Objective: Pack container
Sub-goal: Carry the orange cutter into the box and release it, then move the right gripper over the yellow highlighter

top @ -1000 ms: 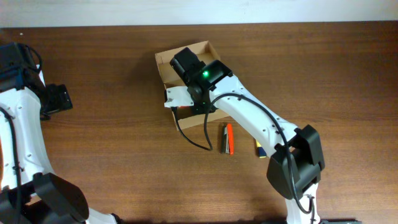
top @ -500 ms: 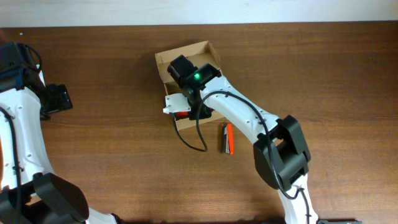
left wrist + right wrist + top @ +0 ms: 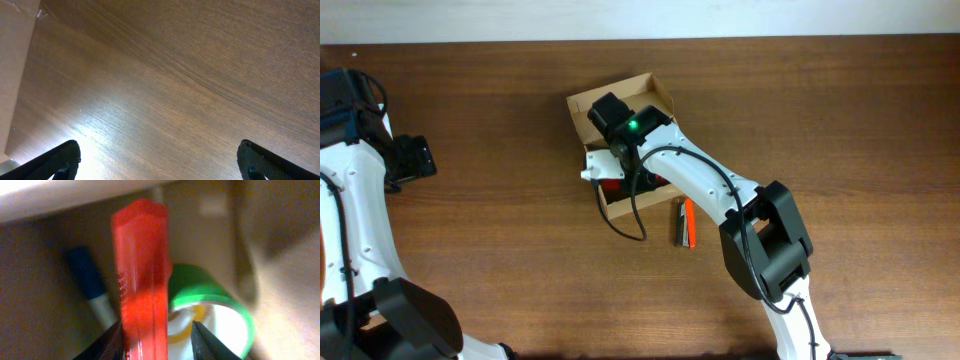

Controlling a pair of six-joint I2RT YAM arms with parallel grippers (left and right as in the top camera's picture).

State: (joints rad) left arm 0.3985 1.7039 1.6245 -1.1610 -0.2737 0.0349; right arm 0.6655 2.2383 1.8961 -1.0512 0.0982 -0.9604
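The tan cardboard container (image 3: 582, 105) sits open at the table's middle back. My right gripper (image 3: 610, 180) reaches down into it. In the right wrist view a red box cutter stands between the jaws (image 3: 157, 342). It rests against the left finger, with a gap to the right finger. Inside the box, below the box cutter, lie a green tape roll (image 3: 220, 295) and a blue-capped pen (image 3: 85, 272). My left gripper (image 3: 415, 160) is open and empty over bare wood (image 3: 160, 162), far left of the container.
An orange and black stapler lies on the table just right of the container's front corner. The right arm's cable loops in front of the box.
The right gripper has moved down, deeper into the container, and the container has shifted slightly. The left arm has not moved.
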